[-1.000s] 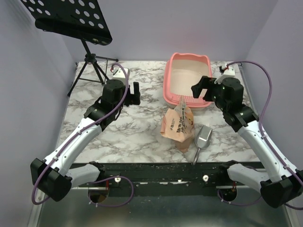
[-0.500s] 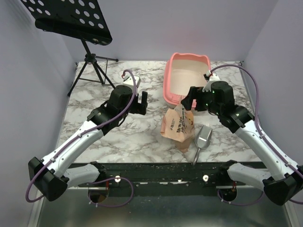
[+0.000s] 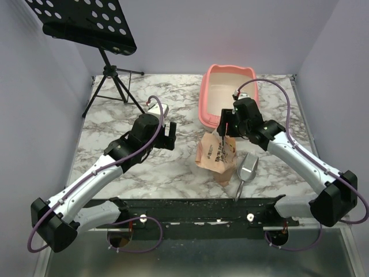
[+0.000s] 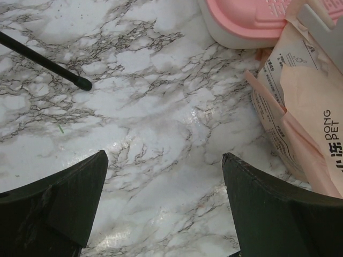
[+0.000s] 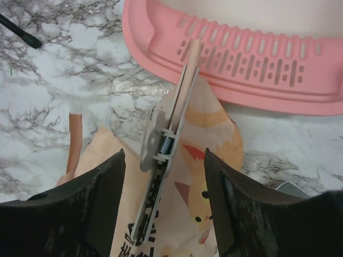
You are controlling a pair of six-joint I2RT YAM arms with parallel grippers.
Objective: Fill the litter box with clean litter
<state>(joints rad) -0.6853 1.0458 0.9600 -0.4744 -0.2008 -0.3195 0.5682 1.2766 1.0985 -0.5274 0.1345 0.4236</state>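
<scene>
The pink litter box (image 3: 230, 95) stands at the back right, and its slotted rim (image 5: 252, 59) shows in the right wrist view. No clean litter shows. In front of it stands an orange-tan printed bag (image 3: 216, 151), its top held shut by a grey spring clip (image 5: 161, 160). My right gripper (image 5: 163, 155) hangs over the bag top, open, with one finger on each side of the clip and a gap on both sides. My left gripper (image 4: 165, 158) is open over bare marble, left of the bag (image 4: 305, 107).
A grey metal scoop (image 3: 248, 167) lies right of the bag. A black music stand on a tripod (image 3: 109, 63) stands at the back left; one tripod leg (image 4: 43, 61) reaches toward my left gripper. A black rail (image 3: 202, 208) runs along the near edge.
My right gripper has swung left and down onto the bag's clip, and its jaws have narrowed a little. My left gripper has moved right and nearer, toward the bag.
</scene>
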